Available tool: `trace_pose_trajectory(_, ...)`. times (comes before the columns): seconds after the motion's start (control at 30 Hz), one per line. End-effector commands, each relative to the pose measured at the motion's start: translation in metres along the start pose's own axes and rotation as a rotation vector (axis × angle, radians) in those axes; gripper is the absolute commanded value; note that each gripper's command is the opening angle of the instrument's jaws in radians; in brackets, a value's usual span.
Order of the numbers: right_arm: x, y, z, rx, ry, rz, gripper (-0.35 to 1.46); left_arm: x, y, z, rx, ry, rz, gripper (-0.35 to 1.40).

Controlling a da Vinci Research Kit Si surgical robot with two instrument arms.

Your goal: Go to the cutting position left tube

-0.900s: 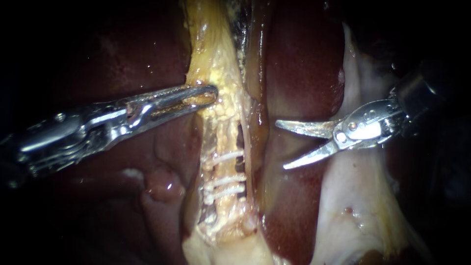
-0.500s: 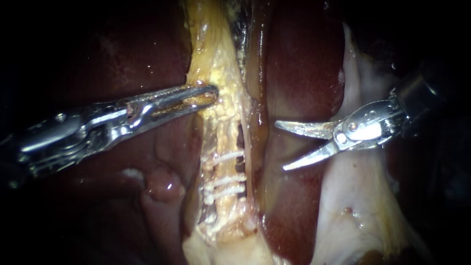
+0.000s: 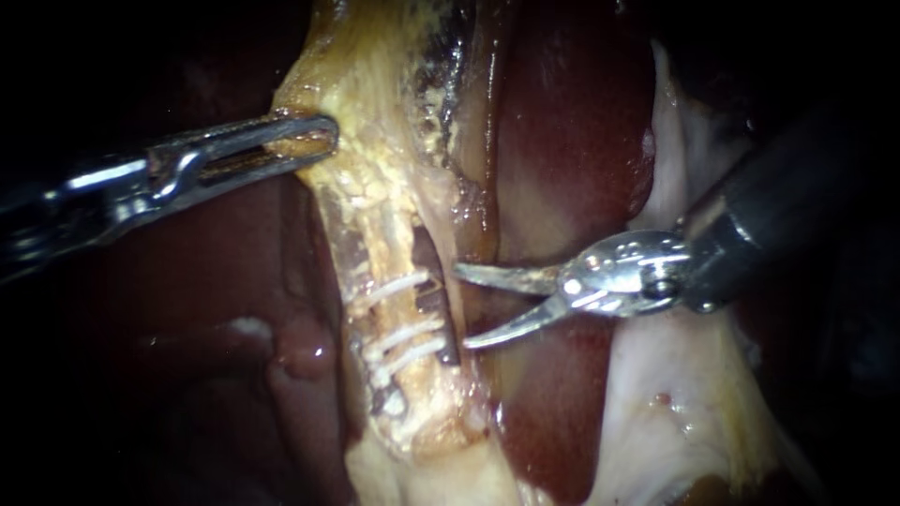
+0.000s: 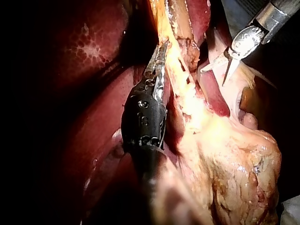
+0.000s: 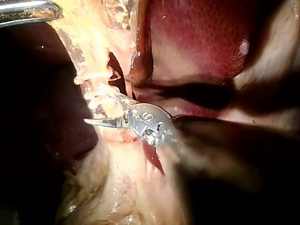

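Steel blades of right instrument (image 3: 464, 307) spread in narrow V, gripping nothing, tips just beside clipped tube (image 3: 373, 251), level with three white clips (image 3: 405, 333); contact unclear. Tube runs down pale yellow tissue (image 3: 375, 103), dark slot (image 3: 424, 253) alongside. Farther off, left instrument (image 3: 328, 141) jaws clamped on that tissue's edge. Dark red liver (image 3: 562, 141) behind

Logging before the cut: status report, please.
Left instrument shut on yellow tissue. Right instrument open, tips beside the tube level with its clips. Nothing visible between.
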Motion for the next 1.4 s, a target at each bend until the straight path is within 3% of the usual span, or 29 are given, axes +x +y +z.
trace_pose_trajectory(0.03, -0.0004, 0.0003, 0.0004, 0.011, -0.007, 0.011, 1.36, 0.0000, -0.0001, 0.0000, -0.002, 0.000, 0.002, -0.35)
trace_pose_trajectory(0.2, -0.0025, 0.0015, 0.0021, 0.048, -0.051, 0.049, 1.30, 0.0000, -0.0005, -0.0003, -0.004, 0.000, 0.001, -0.35)
trace_pose_trajectory(0.33, -0.0034, 0.0024, 0.0032, 0.065, -0.061, 0.068, 1.28, 0.0000, -0.0006, -0.0003, -0.005, -0.001, 0.001, -0.35)
trace_pose_trajectory(0.63, -0.0030, 0.0038, 0.0034, 0.040, -0.054, 0.079, 1.28, 0.0000, -0.0010, -0.0006, -0.007, -0.001, 0.001, -0.35)
trace_pose_trajectory(0.93, -0.0032, 0.0044, 0.0031, 0.033, -0.052, 0.086, 1.28, -0.0001, -0.0013, -0.0008, -0.012, -0.002, 0.000, -0.35)
trace_pose_trajectory(1.23, -0.0024, 0.0050, 0.0037, 0.024, -0.049, 0.090, 1.28, -0.0001, -0.0014, -0.0009, -0.012, -0.002, 0.000, -0.35)
trace_pose_trajectory(1.4, -0.0020, 0.0053, 0.0042, 0.057, -0.029, 0.092, 1.28, -0.0001, -0.0015, -0.0010, -0.013, -0.002, 0.000, -0.35)
